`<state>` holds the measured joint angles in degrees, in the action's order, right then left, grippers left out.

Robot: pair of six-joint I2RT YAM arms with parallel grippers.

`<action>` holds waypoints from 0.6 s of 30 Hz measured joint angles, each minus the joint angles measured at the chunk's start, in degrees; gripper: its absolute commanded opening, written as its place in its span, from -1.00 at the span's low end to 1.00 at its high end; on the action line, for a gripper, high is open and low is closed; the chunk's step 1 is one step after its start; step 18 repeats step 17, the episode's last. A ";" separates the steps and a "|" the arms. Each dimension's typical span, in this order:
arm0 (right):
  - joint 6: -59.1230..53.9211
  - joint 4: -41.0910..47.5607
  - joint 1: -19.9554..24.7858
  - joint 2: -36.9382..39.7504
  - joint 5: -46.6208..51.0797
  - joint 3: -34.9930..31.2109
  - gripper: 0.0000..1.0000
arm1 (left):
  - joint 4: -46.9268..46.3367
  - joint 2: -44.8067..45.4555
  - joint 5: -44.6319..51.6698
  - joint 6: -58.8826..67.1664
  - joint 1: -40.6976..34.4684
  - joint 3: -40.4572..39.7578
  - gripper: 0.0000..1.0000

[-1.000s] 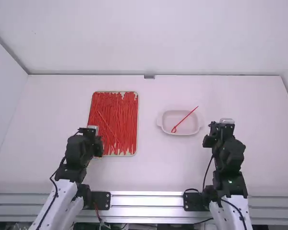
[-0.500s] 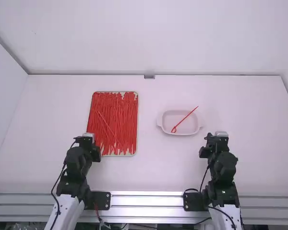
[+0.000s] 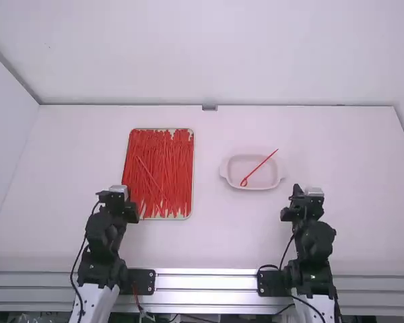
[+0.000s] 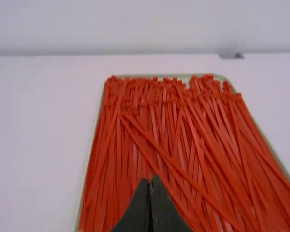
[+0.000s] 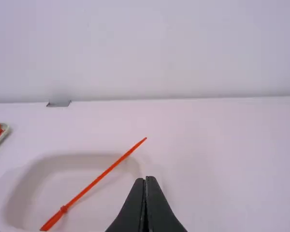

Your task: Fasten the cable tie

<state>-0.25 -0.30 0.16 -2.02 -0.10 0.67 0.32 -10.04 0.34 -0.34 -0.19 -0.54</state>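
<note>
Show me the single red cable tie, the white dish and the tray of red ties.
Single red plastic cable tie (image 3: 259, 167), high view, mid-strap.
White oval dish (image 3: 223, 171), high view, left handle.
Flat tray of red ties (image 3: 178, 218), high view, near rim.

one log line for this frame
left gripper: shut, by tray of loose ties | right gripper: shut, by dish | looped tie: in dish

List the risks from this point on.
1. The loose cable ties lie crossed and piled on the tray; the left gripper, now shut, may pinch several at once.
2. The looped tie has its tail over the rim of the dish; a passing right gripper could flick it out.
</note>
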 measured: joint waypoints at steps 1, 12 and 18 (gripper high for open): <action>0.04 0.02 0.00 0.61 0.17 0.00 -1.00 | 0.00 0.74 0.00 0.00 0.02 0.00 -1.00; 0.11 0.02 0.00 1.51 0.02 0.00 -1.00 | 0.00 7.72 -0.02 0.00 0.00 0.00 -1.00; 0.09 0.02 0.00 1.51 0.17 0.00 -1.00 | 0.00 9.55 -0.02 0.00 0.00 0.00 -1.00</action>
